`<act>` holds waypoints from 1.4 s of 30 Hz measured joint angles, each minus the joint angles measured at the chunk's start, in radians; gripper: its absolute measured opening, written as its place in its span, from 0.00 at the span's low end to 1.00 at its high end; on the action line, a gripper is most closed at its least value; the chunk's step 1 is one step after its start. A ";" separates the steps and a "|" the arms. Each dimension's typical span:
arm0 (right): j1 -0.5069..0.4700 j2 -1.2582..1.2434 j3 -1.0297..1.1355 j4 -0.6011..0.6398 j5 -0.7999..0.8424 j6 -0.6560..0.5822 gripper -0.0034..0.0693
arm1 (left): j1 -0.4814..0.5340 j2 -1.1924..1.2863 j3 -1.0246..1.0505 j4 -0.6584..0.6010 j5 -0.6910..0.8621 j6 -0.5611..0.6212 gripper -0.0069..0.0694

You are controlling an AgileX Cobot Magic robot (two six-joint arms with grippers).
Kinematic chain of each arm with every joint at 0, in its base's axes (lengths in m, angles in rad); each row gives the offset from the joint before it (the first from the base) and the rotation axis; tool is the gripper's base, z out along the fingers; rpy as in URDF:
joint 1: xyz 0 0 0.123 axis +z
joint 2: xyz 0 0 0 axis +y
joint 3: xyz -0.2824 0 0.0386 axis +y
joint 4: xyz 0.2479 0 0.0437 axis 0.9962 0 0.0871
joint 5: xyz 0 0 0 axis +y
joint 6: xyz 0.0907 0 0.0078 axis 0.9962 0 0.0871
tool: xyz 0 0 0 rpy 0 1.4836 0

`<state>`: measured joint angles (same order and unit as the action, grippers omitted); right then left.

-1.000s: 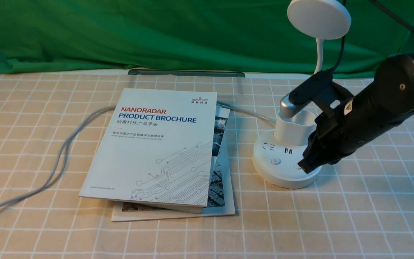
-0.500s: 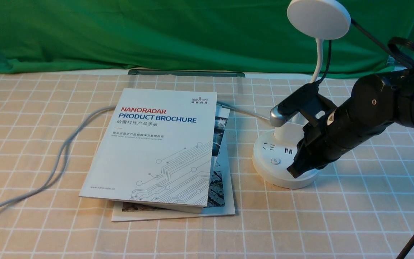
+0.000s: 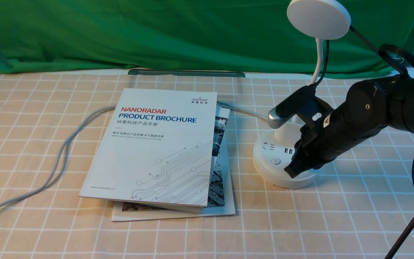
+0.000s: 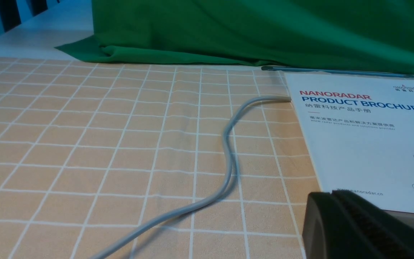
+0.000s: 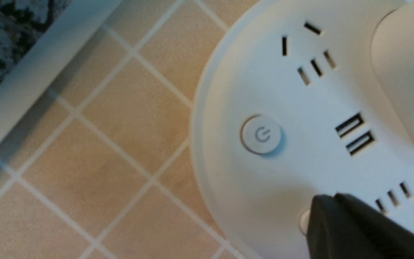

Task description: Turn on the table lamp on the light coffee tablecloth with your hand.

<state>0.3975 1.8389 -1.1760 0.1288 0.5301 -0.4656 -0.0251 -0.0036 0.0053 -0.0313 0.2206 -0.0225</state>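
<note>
— While the front view reduces the right tool (image 3: 290,173) to a dark wedge over the near rim of the table lamp (image 3: 280,163), what does the wrist camera add?

— The right wrist view shows the two fingers pressed together with nothing between them. The tip lies over a small round button (image 5: 303,220) on the lamp's base and hides most of it. The power button (image 5: 262,135) beside it is uncovered, with the USB ports (image 5: 354,133) further in. I cannot tell whether the tip actually bears down.

— Where does the lamp stand?

— On the tablecloth (image 3: 336,216), on the right half of the desk, just right of the brochure (image 3: 156,144). Its disc head (image 3: 318,18) is raised against the green backdrop (image 3: 138,32) and looks unlit.

— And the left tool (image 4: 331,201)?

— The front view catches only a dark sliver at the near left corner. Its own wrist view shows the fingers closed on each other, low over the cloth, with the grey cable (image 4: 228,162) snaking ahead.

— What has changed since half a second ago?

— The right tip has slid slightly leftward along the base's front, and the arm has followed. Lamp and brochure have not shifted.

— What room is there?

— A narrow strip of cloth separates the base from the lower booklet (image 3: 226,194). Bare cloth runs in front of the base and to its right.
</note>
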 joint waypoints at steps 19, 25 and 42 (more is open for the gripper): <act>0.000 0.029 -0.011 -0.003 0.008 0.000 0.09 | 0.000 0.000 0.000 0.000 0.000 0.000 0.12; 0.000 0.005 -0.008 -0.004 0.022 0.023 0.09 | 0.000 0.000 0.000 0.000 0.000 0.000 0.12; -0.020 -0.678 0.236 -0.037 0.121 0.174 0.09 | 0.000 0.000 0.000 0.000 0.000 0.000 0.12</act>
<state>0.3774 1.1613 -0.9396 0.0914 0.6510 -0.2914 -0.0251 -0.0036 0.0053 -0.0313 0.2206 -0.0225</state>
